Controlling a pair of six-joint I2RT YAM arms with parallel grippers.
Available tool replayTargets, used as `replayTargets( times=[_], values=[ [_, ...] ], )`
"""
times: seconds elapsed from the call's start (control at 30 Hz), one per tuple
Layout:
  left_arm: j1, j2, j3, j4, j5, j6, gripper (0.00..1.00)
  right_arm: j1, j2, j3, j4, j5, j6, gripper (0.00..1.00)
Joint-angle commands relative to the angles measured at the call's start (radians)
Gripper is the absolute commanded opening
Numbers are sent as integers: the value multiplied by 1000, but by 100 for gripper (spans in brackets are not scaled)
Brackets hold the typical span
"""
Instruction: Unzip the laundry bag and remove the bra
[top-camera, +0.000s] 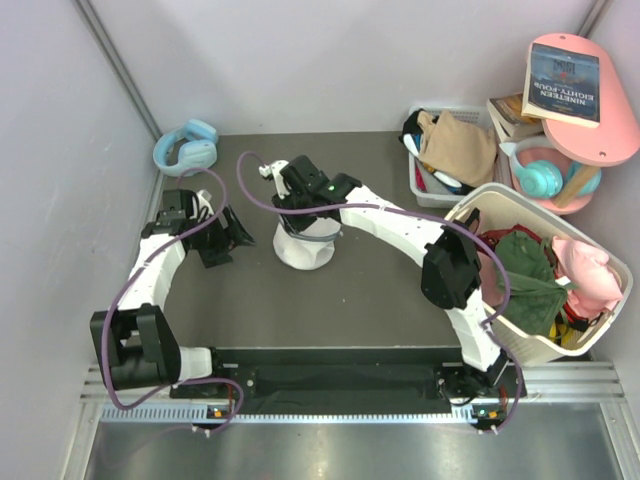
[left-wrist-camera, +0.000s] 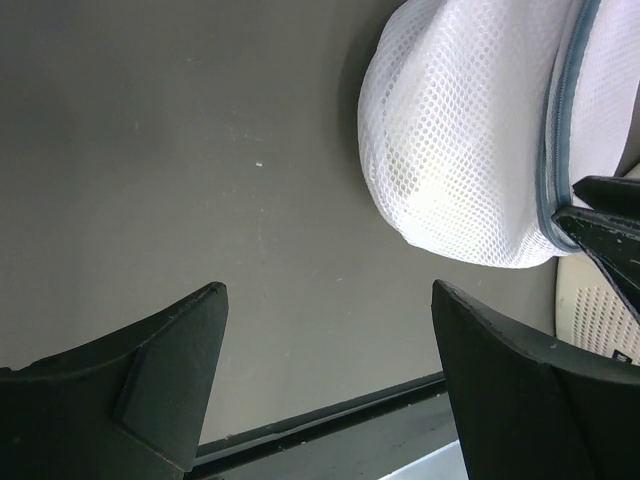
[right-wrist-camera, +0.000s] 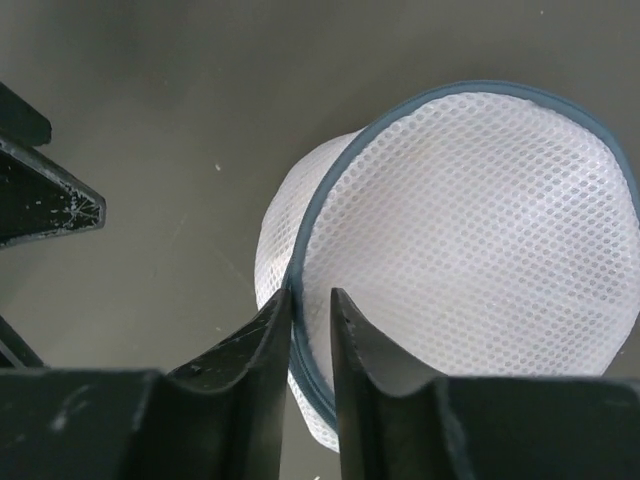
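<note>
Blue headphones lie at the far left corner of the tabletop. Nearer, towards the left edge, the left gripper points at the middle of the table. The left wrist view shows it with its fingers spread wide and nothing between them, just short of the bag.

The laundry bag sits about the centre of the tabletop, bunched up and standing rather than lying flat. Its grey zip band curves around the rim. The right gripper reaches over it from the far side. The right wrist view shows its fingers drawn almost together and pinching that grey rim. The bra cannot be made out through the white mesh.

At the far right corner stands a grey crate with a tan cloth in it. A white basket of clothes stands along the right edge.
</note>
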Motion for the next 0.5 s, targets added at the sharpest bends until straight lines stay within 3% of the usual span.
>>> replayTargets(
  times=[0.0, 0.07, 0.17, 0.47],
  values=[
    [8, -38, -1, 11, 16, 2, 87, 13, -2, 26, 30, -17, 3, 17],
    [8, -40, 0, 14, 16, 2, 87, 12, 0, 25, 34, -27, 8, 15],
    [8, -38, 5, 14, 16, 1, 87, 12, -2, 22, 42, -43, 21, 0],
    [-7, -12, 32, 102, 96, -71, 85, -5, -115, -66, 139, -24, 107, 0]
  ],
)
